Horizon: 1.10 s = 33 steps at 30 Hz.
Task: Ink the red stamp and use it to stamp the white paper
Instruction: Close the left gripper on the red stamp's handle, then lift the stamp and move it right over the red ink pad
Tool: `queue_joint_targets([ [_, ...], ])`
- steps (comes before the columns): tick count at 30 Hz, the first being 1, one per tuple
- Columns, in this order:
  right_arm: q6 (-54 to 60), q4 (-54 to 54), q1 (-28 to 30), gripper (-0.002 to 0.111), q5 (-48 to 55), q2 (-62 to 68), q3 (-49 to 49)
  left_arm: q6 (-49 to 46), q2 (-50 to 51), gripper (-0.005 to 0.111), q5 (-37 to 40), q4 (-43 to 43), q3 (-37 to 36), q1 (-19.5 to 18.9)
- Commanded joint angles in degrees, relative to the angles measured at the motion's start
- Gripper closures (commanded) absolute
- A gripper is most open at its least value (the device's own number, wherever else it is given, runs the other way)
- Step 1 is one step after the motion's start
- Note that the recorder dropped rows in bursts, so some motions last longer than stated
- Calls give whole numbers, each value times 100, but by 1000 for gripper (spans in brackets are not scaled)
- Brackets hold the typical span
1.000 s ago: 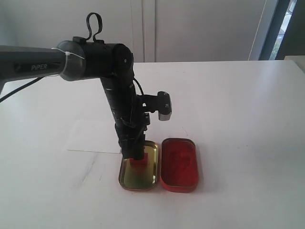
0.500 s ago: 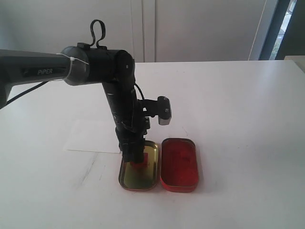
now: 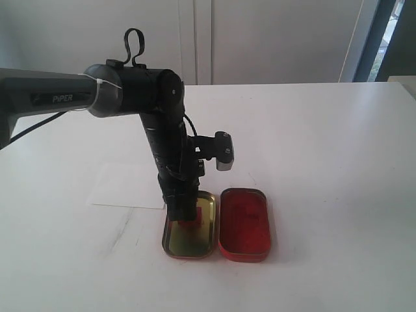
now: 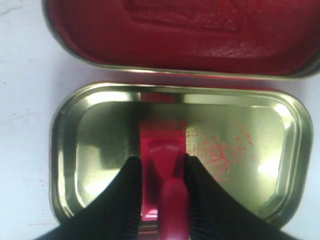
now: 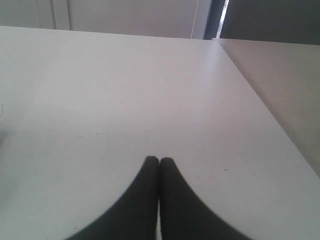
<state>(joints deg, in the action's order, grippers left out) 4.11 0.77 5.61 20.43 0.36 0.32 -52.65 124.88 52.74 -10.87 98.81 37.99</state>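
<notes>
Stamp (image 4: 161,150) in lid (image 4: 250,165), left of pad tin (image 3: 244,224)

Forearm link: matt grey cylindrical tube (image 3: 32,97) bearing white "PIPER" lettering (image 3: 54,99).
Joint housings: glossy black rounded casings (image 3: 149,88), ringed by a thin white band (image 3: 99,81).
Cabling: black cable loop (image 3: 132,40) on top of the casing; thin black lead (image 3: 26,127) under the tube.
Wrist camera: small black-and-silver box (image 3: 224,155) on a black bracket.
Left gripper (image 4: 160,165): black tapering fingers (image 4: 122,205) with ribbed inner edges.
Right gripper (image 5: 159,161): smooth black fingers (image 5: 142,205) with rounded tips.

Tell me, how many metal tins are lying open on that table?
2. In the exterior view, the gold tin lid, holding the red stamp, lies left; the red ink-pad tin lies right beside it. None seems hidden.
</notes>
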Motion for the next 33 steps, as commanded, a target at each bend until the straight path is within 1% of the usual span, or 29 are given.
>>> queue_joint_targets([
  [1,-1,-47,18,108,-81,-36,-32,55,-29,107,134,29,-3,37],
  [6,-1,-47,18,108,-81,-36,-32,261,-29,107,645,117,227,37],
  [19,-1,-47,18,108,-81,-36,-32,520,-29,107,1165,117,939,72],
  [24,-1,-47,18,108,-81,-36,-32,573,-60,107,1197,133,1063,252],
  [33,-1,-47,18,108,-81,-36,-32,783,-185,107,1142,220,1062,549],
])
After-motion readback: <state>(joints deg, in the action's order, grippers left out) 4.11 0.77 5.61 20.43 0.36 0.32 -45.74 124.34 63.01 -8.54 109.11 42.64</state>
